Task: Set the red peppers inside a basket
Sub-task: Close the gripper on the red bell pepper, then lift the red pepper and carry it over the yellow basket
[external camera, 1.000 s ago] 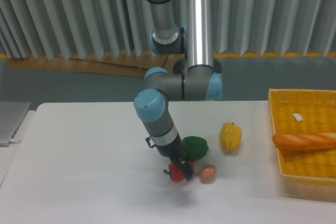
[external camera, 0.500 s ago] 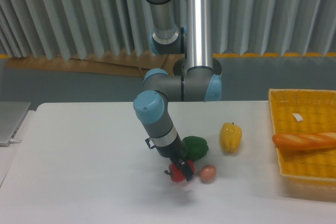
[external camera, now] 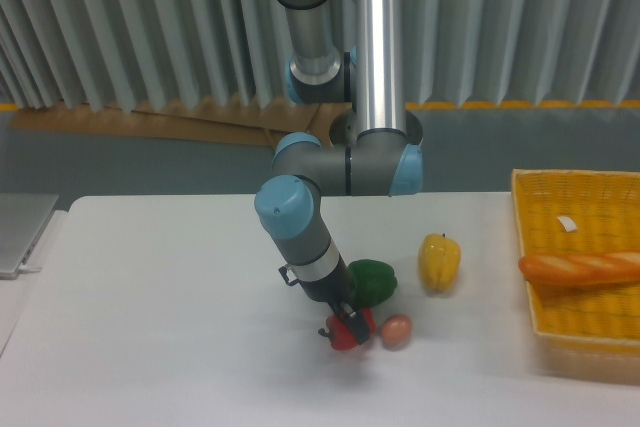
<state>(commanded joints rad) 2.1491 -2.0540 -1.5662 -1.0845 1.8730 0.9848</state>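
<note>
We judge the task early: gripper looks clamped on the red pepper at lower centre. Carry to the basket, right edge, remains undone.

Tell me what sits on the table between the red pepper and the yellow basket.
In the camera view, the small tan egg-shaped thing lies just right of the red pepper. Beyond it, bare white table runs to the basket.
</note>
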